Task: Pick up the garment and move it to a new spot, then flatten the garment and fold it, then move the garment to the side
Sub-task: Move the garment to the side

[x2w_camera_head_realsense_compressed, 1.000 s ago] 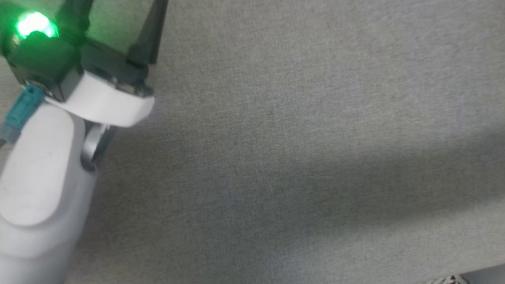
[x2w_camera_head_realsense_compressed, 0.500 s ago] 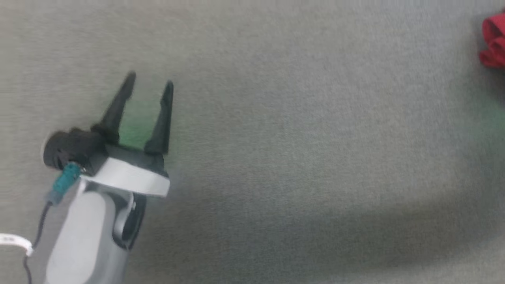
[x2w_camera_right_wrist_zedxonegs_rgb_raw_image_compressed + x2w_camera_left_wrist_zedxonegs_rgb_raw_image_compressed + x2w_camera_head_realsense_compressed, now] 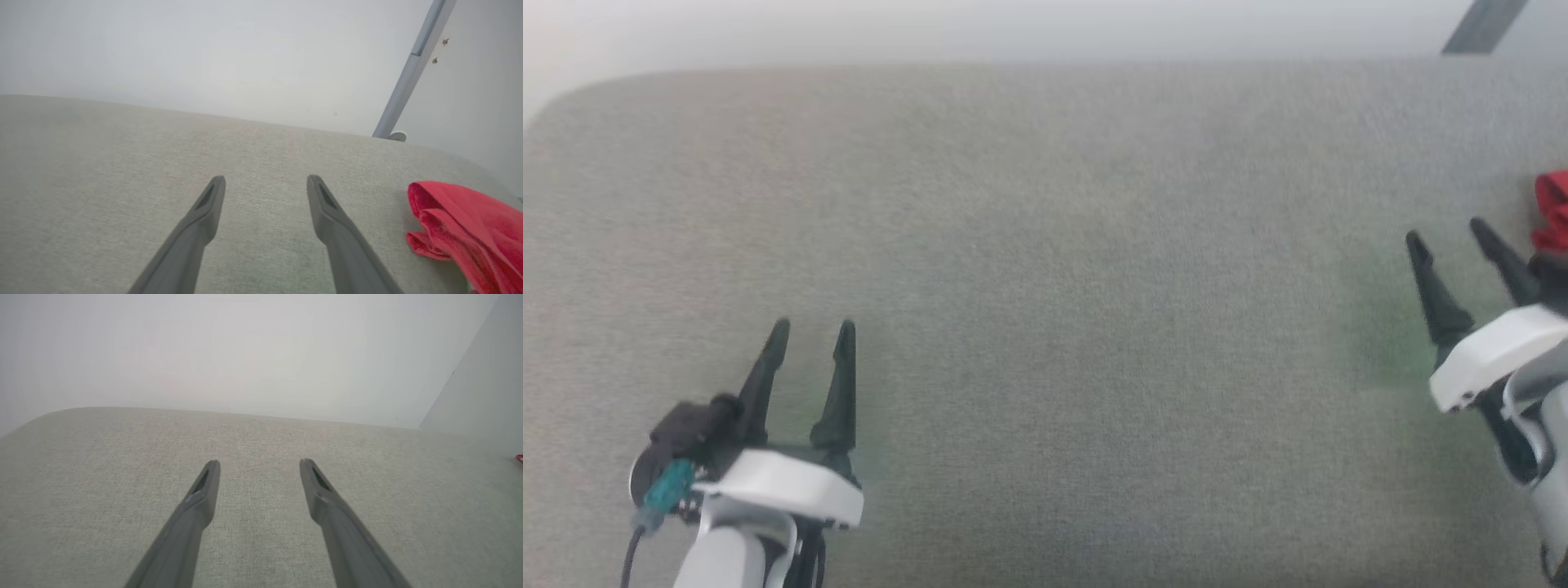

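The garment is a crumpled red heap lying at the right end of the grey fabric surface; the head view catches just a red bit of the garment at its right edge, and the left wrist view a sliver. Its white sleeves and lettering are hidden. My right gripper hovers open just left of it, nothing between its fingers. Far to the left, near the front edge, my left gripper is open and empty over bare fabric, and its fingers are well apart.
The grey fabric surface spreads wide between the two grippers, with a rounded far-left corner. A pale wall stands behind it. A grey metal pole rises at the back right.
The head camera has tilted up and swung, so the whole picture shifted: the surface's far edge and my right gripper have come into view. The left gripper stays open.
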Robot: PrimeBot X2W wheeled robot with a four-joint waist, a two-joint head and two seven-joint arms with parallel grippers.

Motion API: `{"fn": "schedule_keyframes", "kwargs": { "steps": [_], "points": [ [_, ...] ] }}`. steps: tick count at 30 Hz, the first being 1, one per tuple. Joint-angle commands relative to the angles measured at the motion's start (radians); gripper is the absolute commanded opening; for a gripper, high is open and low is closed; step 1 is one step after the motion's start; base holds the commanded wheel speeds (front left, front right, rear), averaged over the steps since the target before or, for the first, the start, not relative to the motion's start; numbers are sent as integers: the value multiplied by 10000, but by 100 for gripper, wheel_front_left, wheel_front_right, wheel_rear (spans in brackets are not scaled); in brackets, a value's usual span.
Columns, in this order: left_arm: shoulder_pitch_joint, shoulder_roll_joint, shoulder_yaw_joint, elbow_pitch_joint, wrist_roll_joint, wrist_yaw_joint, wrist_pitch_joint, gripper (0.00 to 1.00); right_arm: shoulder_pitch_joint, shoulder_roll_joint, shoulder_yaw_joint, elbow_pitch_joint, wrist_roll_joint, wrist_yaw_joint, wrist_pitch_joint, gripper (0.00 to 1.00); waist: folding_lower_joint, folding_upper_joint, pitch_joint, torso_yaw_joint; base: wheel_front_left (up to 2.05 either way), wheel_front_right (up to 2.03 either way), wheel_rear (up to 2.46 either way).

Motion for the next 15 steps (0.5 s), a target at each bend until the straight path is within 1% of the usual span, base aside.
{"fn": "schedule_keyframes", "kwargs": {
  "steps": [1,8,15],
  "points": [
    [172,-60,32,-28,25,-16,-27,100,203,44,-44,-62,21,-15,-78,100,0,0,-411,276,0,0,0],
    [913,-35,352,-307,93,-16,-27,100,1363,572,-816,-1278,-156,-15,-84,100,0,0,-831,268,0,0,0],
    [1493,-36,644,-779,192,-16,-27,100,2472,868,-1420,-2308,-467,-15,-88,100,0,0,-1162,55,0,0,0]
  ]
}}
